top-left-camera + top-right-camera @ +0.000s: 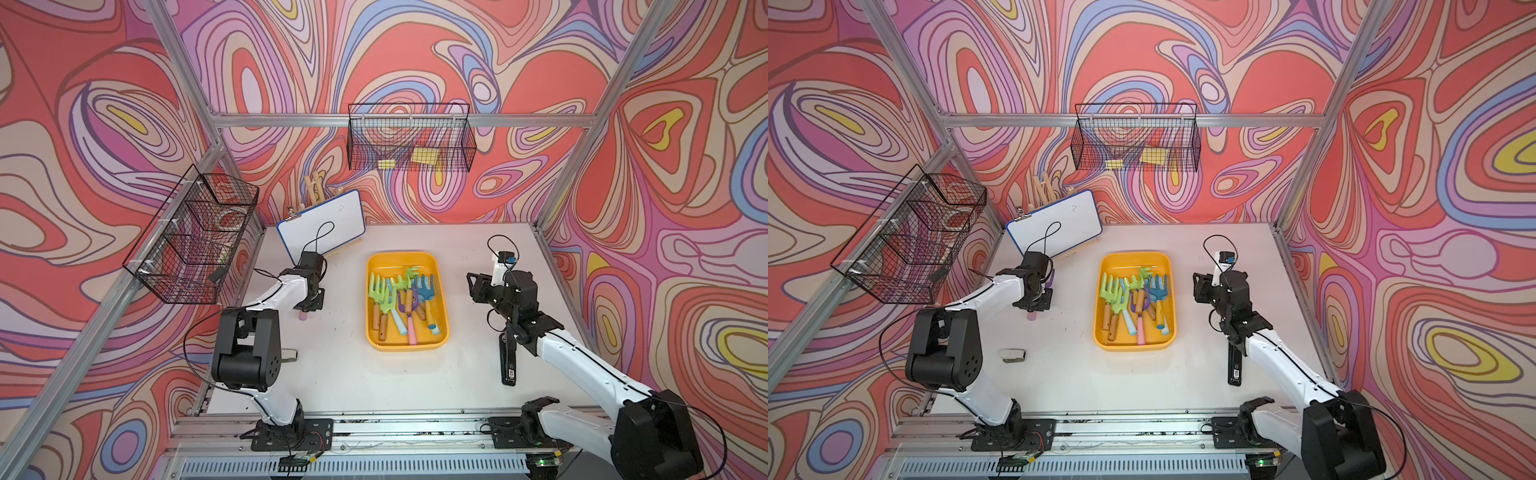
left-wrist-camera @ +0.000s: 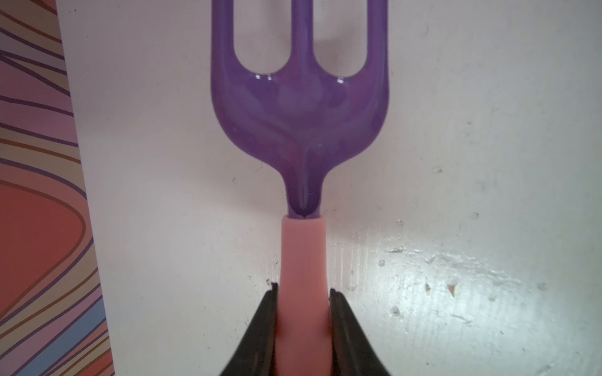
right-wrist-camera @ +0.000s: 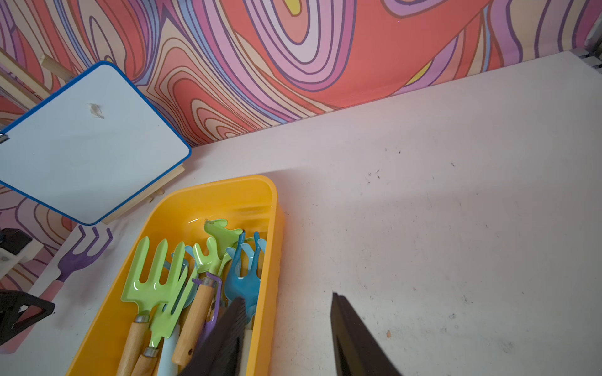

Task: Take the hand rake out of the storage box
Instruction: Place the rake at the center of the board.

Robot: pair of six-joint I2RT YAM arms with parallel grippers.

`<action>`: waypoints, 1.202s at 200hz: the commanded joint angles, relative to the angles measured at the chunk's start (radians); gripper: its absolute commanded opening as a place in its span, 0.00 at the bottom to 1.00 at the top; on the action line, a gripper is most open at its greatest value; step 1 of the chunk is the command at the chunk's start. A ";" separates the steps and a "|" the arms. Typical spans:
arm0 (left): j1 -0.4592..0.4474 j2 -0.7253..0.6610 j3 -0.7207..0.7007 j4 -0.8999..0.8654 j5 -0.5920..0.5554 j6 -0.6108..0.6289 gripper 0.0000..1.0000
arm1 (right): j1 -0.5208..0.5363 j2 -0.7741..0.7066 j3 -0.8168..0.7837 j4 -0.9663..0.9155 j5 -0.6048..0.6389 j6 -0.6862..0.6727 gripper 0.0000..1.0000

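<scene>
Work cell seen from above and from both wrists. The white tabletop (image 1: 374,382) is matt, scuffed and speckled with small dark marks, and one patch shines under the light in the left wrist view. It is enclosed on three sides by walls (image 1: 415,50) printed with swirling bands of red, pink, purple, blue and yellow, carried on an aluminium frame (image 1: 399,120). A black wire basket (image 1: 411,141) hangs on the back wall and a second wire basket (image 1: 191,237) hangs on the left wall. A blue-edged whiteboard (image 1: 322,224) leans on a wooden easel in the far left corner.

The yellow-orange storage box (image 1: 399,266) lies near the middle of the tabletop and contains a heap of other rakes (image 1: 401,299), green, blue and purple, most with wooden handles. The left pincer (image 2: 303,293) is clamped on the pink handle of a purple hand rake (image 2: 299,114), which is outside the box, on its left side and apart from it, low over the bare surface; contact with the surface cannot be determined. The right pincer (image 3: 287,297) stands moderately wide and empty, to the right of the box, above the bare tabletop. A black oblong object (image 1: 509,361) lies beneath the right arm
</scene>
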 commanded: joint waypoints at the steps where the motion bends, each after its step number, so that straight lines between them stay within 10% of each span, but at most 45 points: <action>1: 0.015 0.003 -0.008 0.040 0.023 0.010 0.11 | -0.002 0.001 0.021 0.008 -0.008 0.008 0.47; 240: 0.033 0.132 0.019 -0.025 -0.011 0.001 0.28 | -0.002 -0.034 -0.016 0.013 -0.006 0.002 0.47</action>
